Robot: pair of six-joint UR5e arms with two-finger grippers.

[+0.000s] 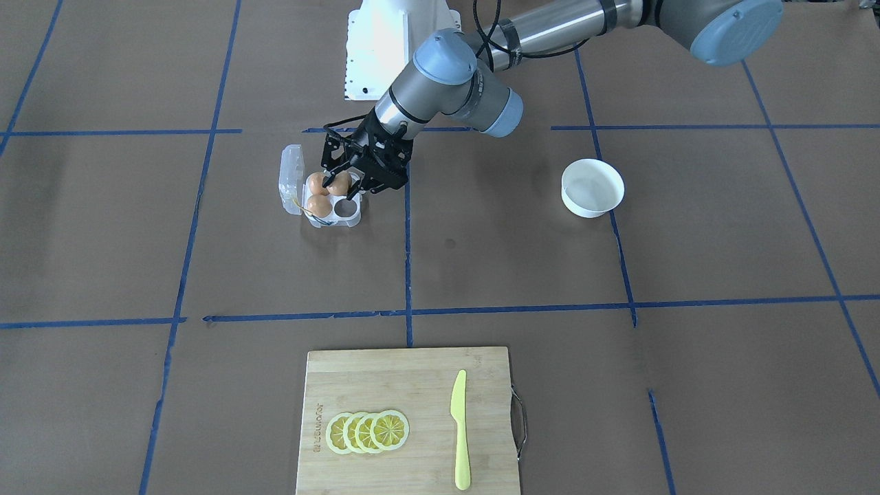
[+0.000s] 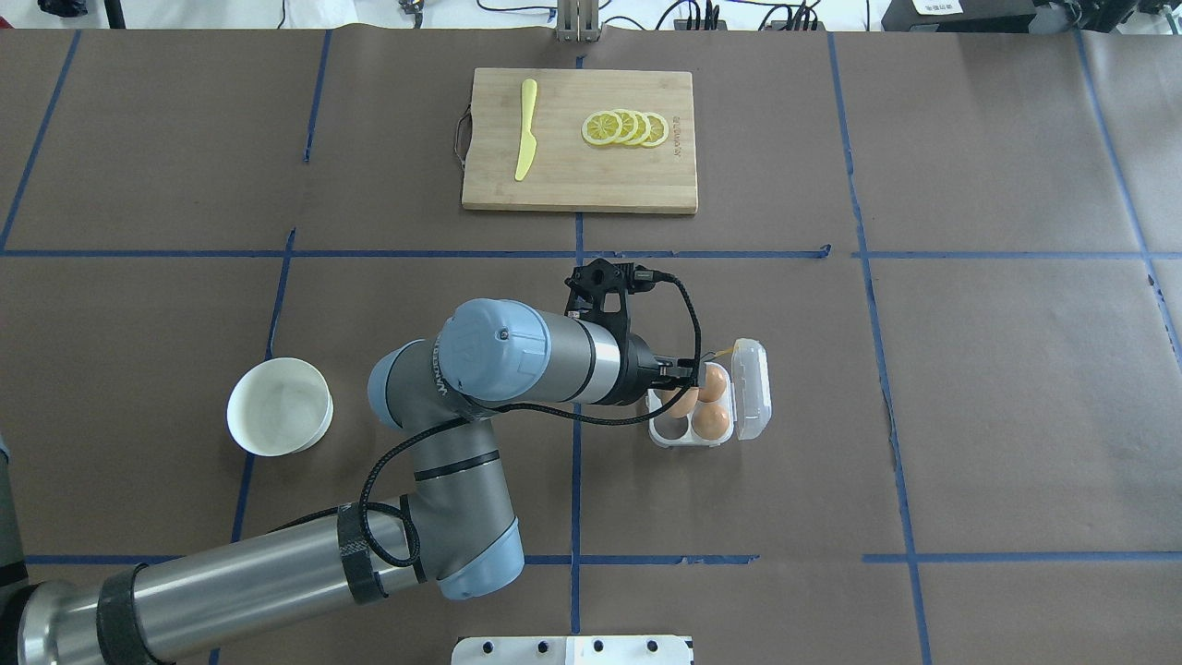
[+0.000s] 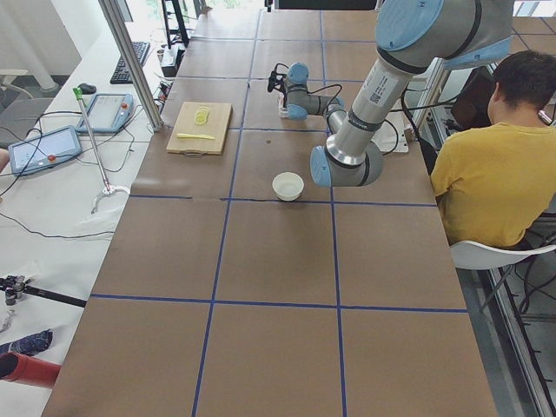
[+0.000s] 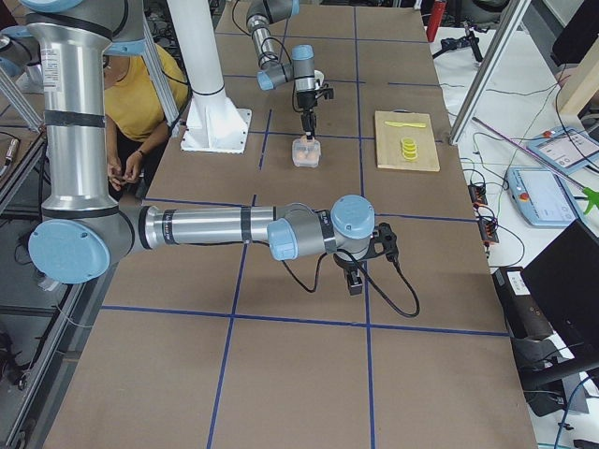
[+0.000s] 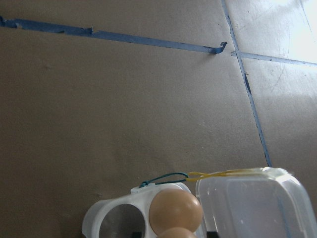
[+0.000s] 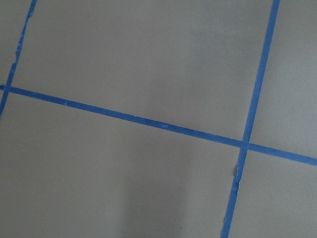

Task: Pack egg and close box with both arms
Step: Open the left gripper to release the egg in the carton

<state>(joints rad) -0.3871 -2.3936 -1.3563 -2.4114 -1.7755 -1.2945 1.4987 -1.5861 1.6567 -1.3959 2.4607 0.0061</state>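
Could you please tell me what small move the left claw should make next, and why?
Probably open the left claw and release the egg. Its fingers flank the egg, which looks seated in a cell of the box, level with two other eggs. The lid stands open, so closing can only follow once the claw is clear.

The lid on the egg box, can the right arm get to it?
Probably yes. The lid lies open on the right side of the box, away from the left gripper, which grips an egg. Only bare table shows between the lid and the right gripper.
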